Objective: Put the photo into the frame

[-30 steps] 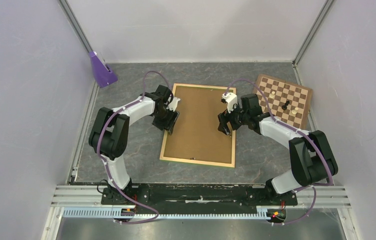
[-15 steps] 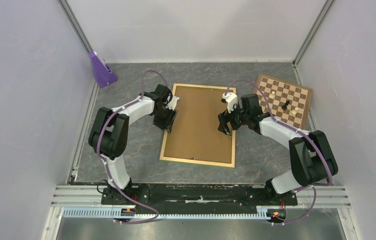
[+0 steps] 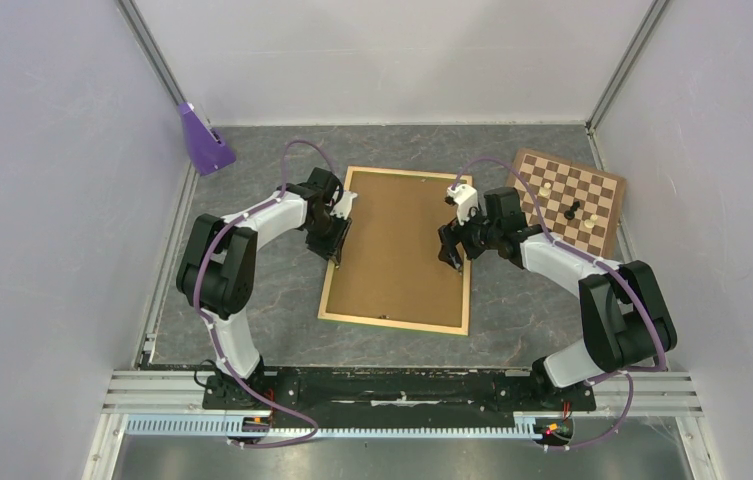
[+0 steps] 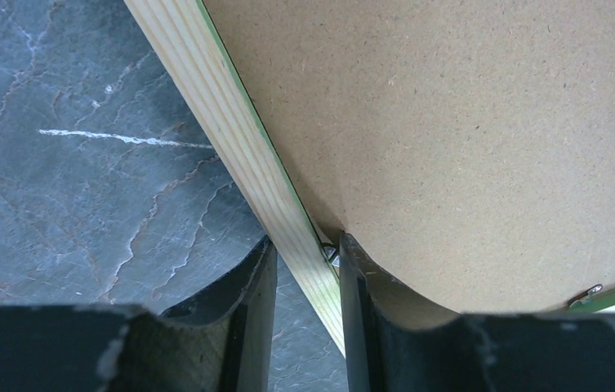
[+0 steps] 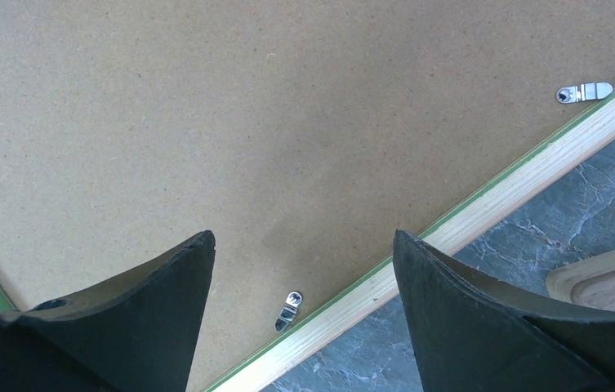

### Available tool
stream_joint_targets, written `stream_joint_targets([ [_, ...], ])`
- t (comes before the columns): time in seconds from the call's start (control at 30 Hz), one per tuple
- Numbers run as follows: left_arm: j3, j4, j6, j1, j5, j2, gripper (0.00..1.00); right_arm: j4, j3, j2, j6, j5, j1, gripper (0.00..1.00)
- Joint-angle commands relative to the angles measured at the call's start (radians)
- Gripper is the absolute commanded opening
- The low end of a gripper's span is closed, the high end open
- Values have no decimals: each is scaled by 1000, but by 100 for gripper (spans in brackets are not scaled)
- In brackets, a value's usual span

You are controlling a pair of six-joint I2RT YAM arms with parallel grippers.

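The frame [image 3: 393, 322] lies flat in the middle of the grey table [image 3: 522, 310], with its pale wood back facing up. A thin green line runs along the inner edge of the wood. A brown panel [image 3: 397, 245] fills the frame from rail to rail. The left end effector [image 4: 305, 261] is at the frame's left rail, about halfway along it. It is clenched on the rail: one finger [image 4: 251, 310] is on the outer side next to the table, and the other finger is on the inner side at the edge of the panel. The right end effector [image 5: 302, 237] is over the right side of the panel, close to the right rail. Its fingers are spread wide and hold nothing. A small metal clip [image 5: 288, 310] sits at the inner edge of that rail, between the two fingers. Another clip [image 5: 584, 91] sits farther along the same rail. A chessboard [image 3: 567, 200] lies to the right of the frame at the back of the table, with a few pieces [image 3: 572, 210] on it. A purple block [image 3: 202, 140] stands in the back left corner.
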Motion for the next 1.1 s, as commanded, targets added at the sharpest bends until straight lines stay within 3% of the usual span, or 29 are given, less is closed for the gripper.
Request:
stream_joint_targets([
  [0.0,13,17,-12,9,-34,1,12,34,-4,0,14,3,-6,82],
  [0.13,23,16,-17,8,-30,14,8,34,-6,2,15,-1,-6,82],
  [0.2,20,15,-18,8,-31,13,13,34,-7,1,14,1,-8,82],
  [0.33,14,15,-17,8,-34,11,35,35,-8,9,12,1,-11,82],
  [0.57,25,18,-31,6,-18,27,54,36,-5,12,12,1,-10,82],
  [1.07,44,43,-111,9,-5,39,60,35,-8,15,12,0,-12,82],
])
